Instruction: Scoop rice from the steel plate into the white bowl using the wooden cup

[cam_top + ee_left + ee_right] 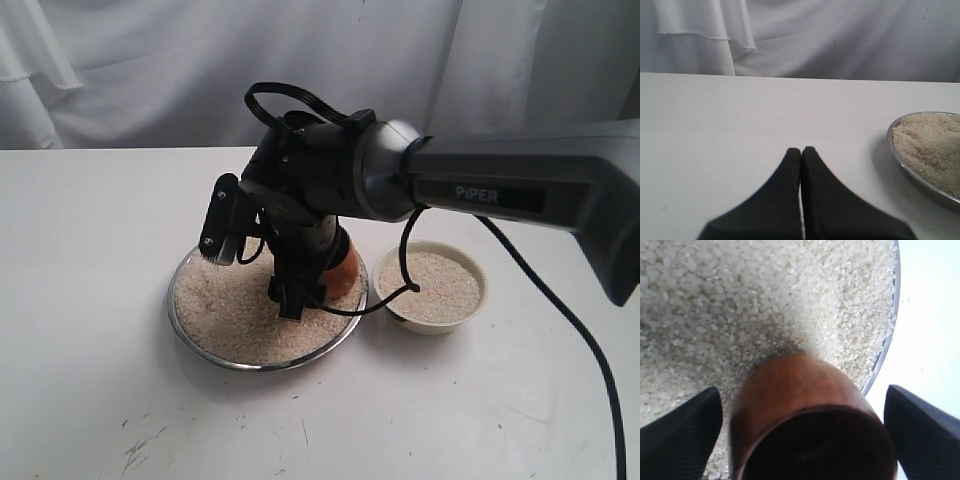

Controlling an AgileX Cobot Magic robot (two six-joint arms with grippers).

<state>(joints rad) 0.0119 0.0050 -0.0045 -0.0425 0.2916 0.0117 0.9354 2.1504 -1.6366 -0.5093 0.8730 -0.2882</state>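
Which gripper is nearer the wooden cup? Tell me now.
Right. The right gripper straddles the wooden cup in the rice on the steel plate; the left gripper sits shut over bare table, away from the plate.

I seem to be running this from a robotics lab's test bench rather than a kitchen. A plain white table (90,300) fills the lower frame, scuffed with dark marks (135,450) at the lower left, and white cloth (130,70) hangs as a backdrop across the top. The steel plate (230,361) and the white bowl (430,324) stand on the table like props. A grey arm (520,190) lettered PIPER reaches in from the right, its black cable (585,345) trailing over the tabletop.
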